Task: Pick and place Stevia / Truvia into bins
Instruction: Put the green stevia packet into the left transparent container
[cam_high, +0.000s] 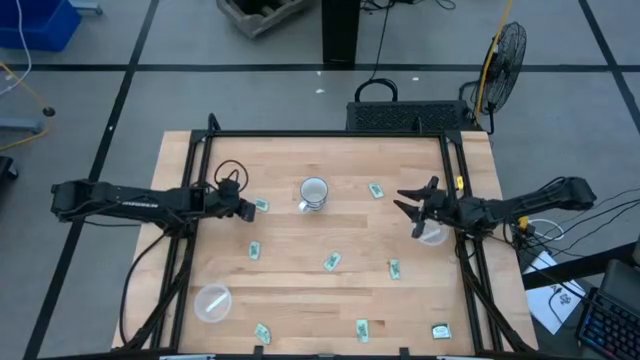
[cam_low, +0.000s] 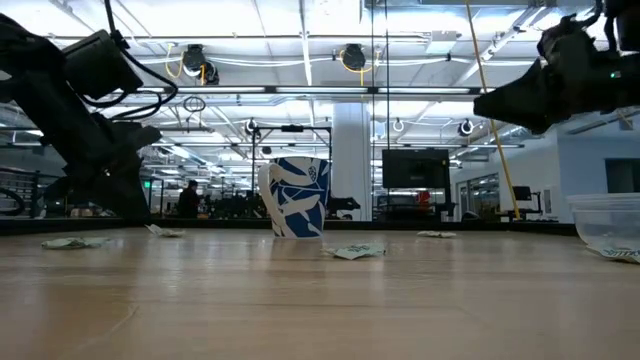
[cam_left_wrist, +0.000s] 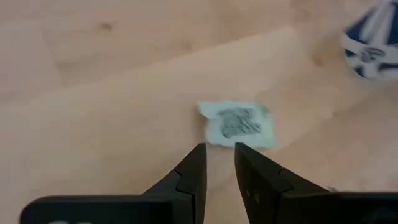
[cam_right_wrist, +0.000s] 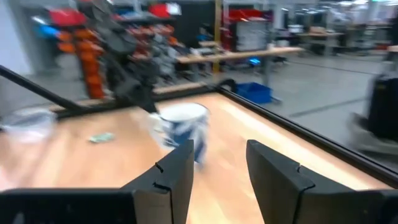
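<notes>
Nearest to you along the front edge of the wooden surface (cam_high: 300, 290), three sachets lie flat: one front-left (cam_high: 262, 332), one front-centre (cam_high: 361, 327), and one at the front-right corner (cam_high: 441, 330). Just behind the front-left one sits the left bin (cam_high: 212, 302), a clear round tub standing alone.

Further back, three more sachets are spread across the middle: one left of centre (cam_high: 255, 250), one at centre (cam_high: 331, 261), one to the right (cam_high: 394, 268).

Beyond those, your left gripper (cam_high: 248, 209) reaches in low from the left. Its fingers (cam_left_wrist: 194, 168) stand slightly apart with nothing between them, and a sachet (cam_left_wrist: 239, 123) lies on the wood just ahead of the tips. Across from it, your right gripper (cam_high: 414, 208) hovers at the right side with its jaws partly open and empty, right over the right bin (cam_high: 432, 234), whose rim peeks out below it. In the low view a sachet lies on the wood in front of that tub.

Farthest back stand the blue-and-white mug (cam_high: 314, 192) and one last sachet (cam_high: 376, 190) to its right.
</notes>
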